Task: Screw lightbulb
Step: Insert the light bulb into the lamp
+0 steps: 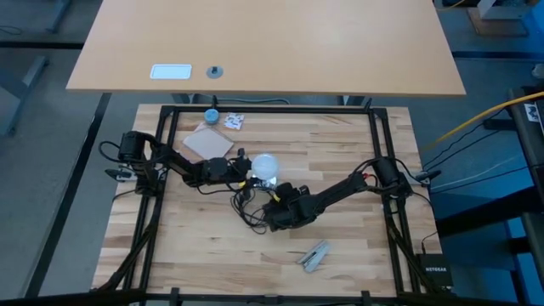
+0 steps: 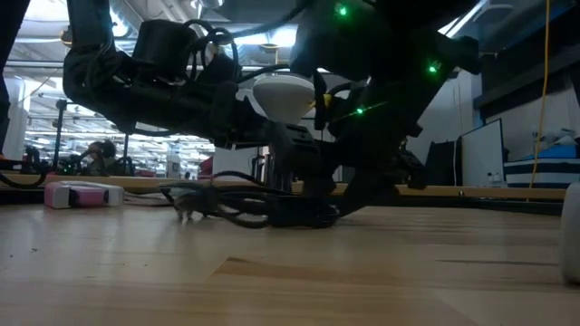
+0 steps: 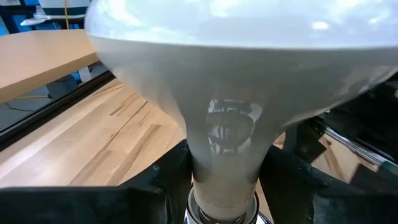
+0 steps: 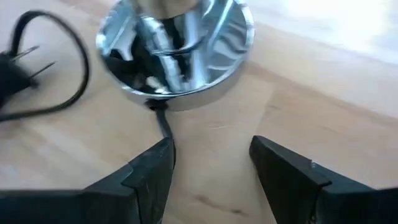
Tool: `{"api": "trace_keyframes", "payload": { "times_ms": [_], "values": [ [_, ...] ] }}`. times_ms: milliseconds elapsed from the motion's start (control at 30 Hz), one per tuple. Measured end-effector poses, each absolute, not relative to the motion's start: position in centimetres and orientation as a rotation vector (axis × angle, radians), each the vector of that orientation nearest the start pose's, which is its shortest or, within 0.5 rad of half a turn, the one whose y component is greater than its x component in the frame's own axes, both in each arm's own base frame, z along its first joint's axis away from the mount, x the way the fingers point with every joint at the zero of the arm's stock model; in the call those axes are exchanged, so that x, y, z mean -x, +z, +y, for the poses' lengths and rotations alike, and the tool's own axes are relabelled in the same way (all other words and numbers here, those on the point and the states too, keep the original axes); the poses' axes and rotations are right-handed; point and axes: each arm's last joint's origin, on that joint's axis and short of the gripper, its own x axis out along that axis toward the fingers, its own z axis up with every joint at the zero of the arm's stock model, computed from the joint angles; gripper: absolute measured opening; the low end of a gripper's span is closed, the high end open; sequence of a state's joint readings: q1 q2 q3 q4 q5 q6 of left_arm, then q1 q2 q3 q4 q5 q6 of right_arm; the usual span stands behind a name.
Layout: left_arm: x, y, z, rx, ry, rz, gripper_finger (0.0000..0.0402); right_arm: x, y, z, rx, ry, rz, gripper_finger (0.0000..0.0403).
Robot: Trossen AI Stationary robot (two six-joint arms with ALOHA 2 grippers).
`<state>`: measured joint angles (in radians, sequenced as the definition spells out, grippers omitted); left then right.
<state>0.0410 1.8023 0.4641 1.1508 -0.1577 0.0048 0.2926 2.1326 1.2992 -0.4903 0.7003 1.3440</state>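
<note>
The frosted-white lightbulb (image 1: 265, 165) is at the socket of a silver lamp in the middle of the table, with my left gripper (image 3: 225, 186) shut on it; the left arm reaches in from the table's left. Its globe (image 2: 288, 95) shows well above the tabletop in the low view. My right gripper (image 4: 211, 146) is open and slants down over bare wood, touching nothing. Just ahead of its fingertips a shiny round silver disc (image 4: 175, 50) rests flat on the table. A black cord (image 4: 163, 124) leaves the disc's edge and runs toward the gap between the fingers. A black plug (image 4: 13, 65) lies beside it. My left gripper pinches the bulb's narrow neck (image 3: 222, 165), just above the metal screw end (image 3: 221, 214), between its two fingers (image 3: 166, 183). It comes in roughly level from the table's left. The globe sticks out past the fingertips, and the bulb is held at the lamp's socket.
A flat cardboard piece (image 1: 209, 143), a small blue cap (image 1: 211, 115) and a crumpled wrapper (image 1: 234, 121) lie at the far left. A grey clip-like object (image 1: 314, 255) lies near the front edge. Loose black cord (image 1: 246, 208) coils at the centre. Black frame rails (image 1: 381, 153) border the table.
</note>
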Motion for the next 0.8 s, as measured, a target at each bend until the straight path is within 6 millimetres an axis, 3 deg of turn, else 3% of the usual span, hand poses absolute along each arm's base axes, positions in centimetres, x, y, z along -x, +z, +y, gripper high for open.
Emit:
{"api": "trace_keyframes", "payload": {
  "times_ms": [567, 700, 800],
  "values": [
    [-29.0, 11.8, 1.6, -0.006, 0.188, 0.192, 0.0157, -37.1, 9.6, 4.3, -0.298, -1.211, 0.752, 0.0225],
    [-29.0, 11.8, 1.6, -0.007, 0.186, 0.192, 0.0157, -36.9, 10.2, 4.6, -0.279, -1.199, 0.753, 0.0225],
    [-29.0, 11.8, 1.6, -0.007, 0.184, 0.192, 0.0157, -36.4, 12.0, 5.5, -0.267, -1.174, 0.745, 0.0225]
  ]
}}
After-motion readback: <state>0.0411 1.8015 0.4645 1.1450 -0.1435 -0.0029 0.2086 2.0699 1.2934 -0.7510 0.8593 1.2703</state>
